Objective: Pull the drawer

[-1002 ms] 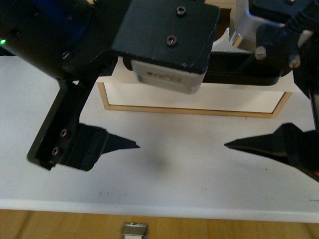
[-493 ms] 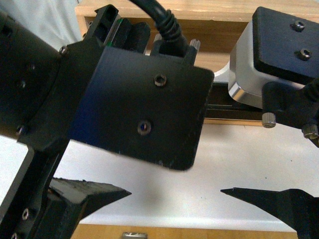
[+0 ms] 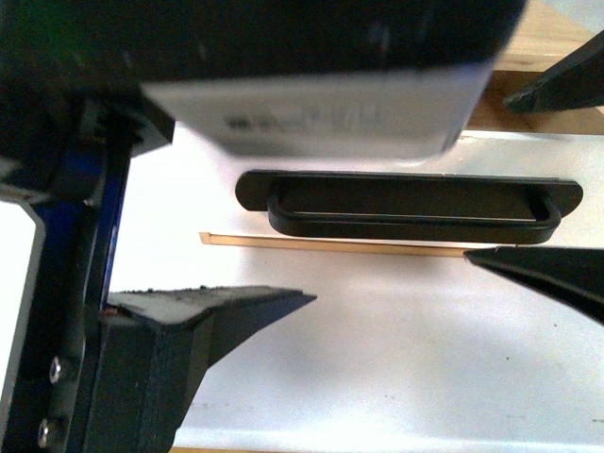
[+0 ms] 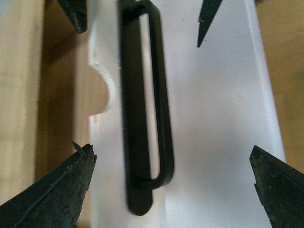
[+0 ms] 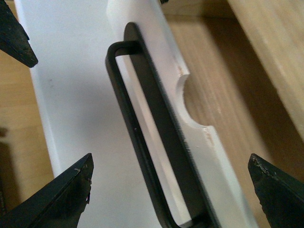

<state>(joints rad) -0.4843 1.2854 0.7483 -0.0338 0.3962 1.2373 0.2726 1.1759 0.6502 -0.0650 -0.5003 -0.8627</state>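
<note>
Both tools are released and empty. The left gripper [image 4: 166, 148] and the right gripper [image 5: 169, 159] each have their jaws spread wide, straddling the long black bar handle [image 4: 142, 109] without touching it. The white-fronted wooden drawer [image 4: 209, 118] sits straight ahead of the robot on the white tabletop [image 3: 377, 377], beneath both grippers.

Risks we note:
- Both grippers crowd the same bar, and each one's fingertips show in the other's wrist view. Closing together could clash them.
- A jaw could catch the edge of the half-round notch [image 4: 102, 90] rather than the bar, then slip on the pull.
- A grip near one end could skew the drawer and bind it.

Orientation: the handle's long axis runs left-right across the front view. We think the drawer face points toward the robot, but an arm blocks part of that view.
</note>
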